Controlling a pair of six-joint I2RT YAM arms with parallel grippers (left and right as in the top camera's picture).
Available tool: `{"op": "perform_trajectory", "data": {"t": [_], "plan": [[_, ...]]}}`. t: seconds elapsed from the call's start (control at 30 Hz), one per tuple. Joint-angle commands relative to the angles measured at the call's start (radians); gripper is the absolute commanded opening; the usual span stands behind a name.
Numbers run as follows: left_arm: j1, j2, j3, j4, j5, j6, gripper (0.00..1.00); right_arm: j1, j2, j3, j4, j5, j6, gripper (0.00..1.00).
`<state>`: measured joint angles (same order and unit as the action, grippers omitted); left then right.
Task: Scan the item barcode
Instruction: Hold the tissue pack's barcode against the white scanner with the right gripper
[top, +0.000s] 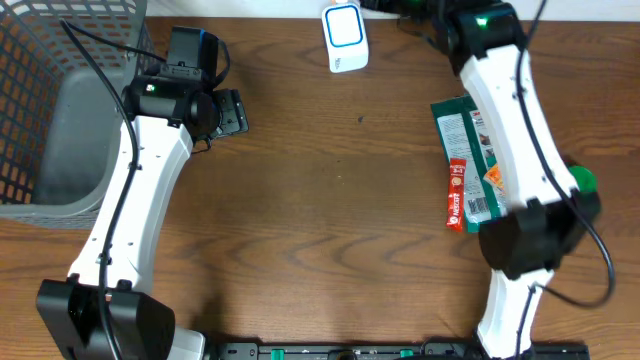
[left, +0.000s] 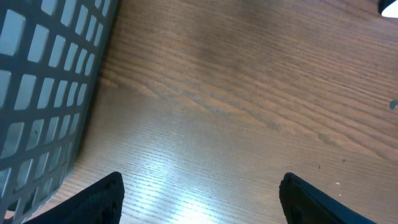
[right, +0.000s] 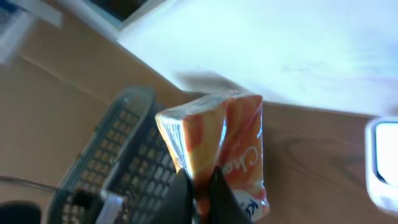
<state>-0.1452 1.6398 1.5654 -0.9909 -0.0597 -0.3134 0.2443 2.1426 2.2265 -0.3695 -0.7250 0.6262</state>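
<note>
An orange snack packet (right: 221, 146) with white lettering hangs in the air in the right wrist view, pinched at its lower edge by my shut right gripper (right: 200, 172). The white and blue barcode scanner (top: 345, 38) stands at the back middle of the table; its edge, the scanner (right: 382, 165), shows at the right of the wrist view. In the overhead view the right arm (top: 510, 120) reaches to the back edge and its fingers are cut off there. My left gripper (top: 232, 112) hovers beside the basket, open and empty (left: 200, 182) over bare wood.
A grey mesh basket (top: 60, 110) fills the back left corner and is close to the left fingers (left: 43, 93). A green packet (top: 462, 130), a red stick pack (top: 457, 195) and a green round object (top: 582, 180) lie under the right arm.
</note>
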Motion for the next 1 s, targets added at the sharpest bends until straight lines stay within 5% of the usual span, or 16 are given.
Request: {"op": "perform_trajectory", "data": {"t": [0.0, 0.37, 0.97], "plan": [[0.003, -0.026, 0.0, -0.003, -0.02, 0.005, 0.8, -0.044, 0.092, 0.018, 0.127, -0.142, 0.173, 0.01], [0.003, -0.026, 0.0, -0.003, -0.02, 0.005, 0.8, -0.08, 0.369, 0.018, 0.443, -0.137, 0.32, 0.01], [0.003, -0.026, 0.0, -0.003, -0.02, 0.005, 0.8, -0.08, 0.507, 0.018, 0.519, -0.108, 0.339, 0.01]]}}
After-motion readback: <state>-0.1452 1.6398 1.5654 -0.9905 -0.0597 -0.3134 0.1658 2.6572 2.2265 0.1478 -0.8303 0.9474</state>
